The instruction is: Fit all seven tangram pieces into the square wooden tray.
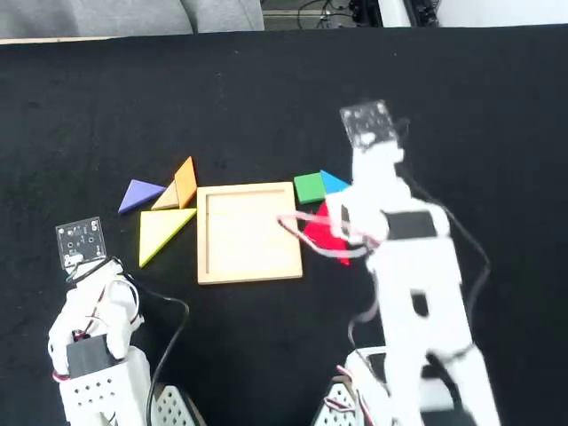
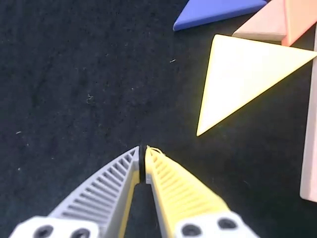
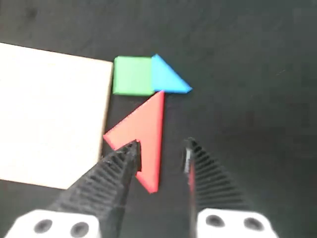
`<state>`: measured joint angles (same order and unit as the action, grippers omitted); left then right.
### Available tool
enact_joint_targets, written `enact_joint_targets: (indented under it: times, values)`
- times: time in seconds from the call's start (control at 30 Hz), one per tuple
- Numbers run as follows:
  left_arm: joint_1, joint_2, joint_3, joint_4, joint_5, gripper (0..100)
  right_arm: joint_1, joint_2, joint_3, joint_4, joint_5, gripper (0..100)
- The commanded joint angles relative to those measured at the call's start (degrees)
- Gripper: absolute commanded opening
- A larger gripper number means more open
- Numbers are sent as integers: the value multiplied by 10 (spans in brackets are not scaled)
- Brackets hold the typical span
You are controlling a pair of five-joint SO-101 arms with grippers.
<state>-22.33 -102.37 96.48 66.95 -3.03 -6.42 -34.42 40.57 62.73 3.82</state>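
The square wooden tray (image 1: pixel 248 232) lies with nothing in it at the table's middle. To its left lie a purple triangle (image 1: pixel 140 194), an orange parallelogram (image 1: pixel 185 182), a tan triangle (image 1: pixel 169 200) and a large yellow triangle (image 1: pixel 160 232). On its right are a green square (image 1: pixel 309 187), a blue triangle (image 1: pixel 334 183) and a red triangle (image 1: pixel 324 232). My right gripper (image 3: pixel 159 151) is open well above the red triangle (image 3: pixel 146 131), one finger over it and the other beyond its edge. My left gripper (image 2: pixel 143 149) is shut and holds nothing, short of the yellow triangle (image 2: pixel 242 74).
Black cloth covers the whole table. The right arm (image 1: pixel 404 266) stands close to the tray's right side, with its pink cables draped over the red piece. The left arm (image 1: pixel 89 333) sits at the front left. Behind the tray the cloth is bare.
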Motion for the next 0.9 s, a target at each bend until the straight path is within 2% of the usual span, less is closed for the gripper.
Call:
enact_joint_targets:
  times: [0.0,0.13,0.33,0.4,0.73,0.87]
  values:
    - [-5,-7,10,-4,-3,30,-63,98,-109,55,-28,226]
    - [-5,-5,10,-4,-3,30,-105,188,-130,67,-28,306]
    - [-5,-4,10,-4,-3,30,-69,259,-126,23,-59,309]
    - [-5,-4,10,-4,-3,30,-59,269,-126,21,-48,309]
    - [-5,-4,10,-4,-3,30,-62,276,-106,-25,-40,309]
    - [-5,-4,10,-4,-3,30,-91,276,-71,-62,-40,309]
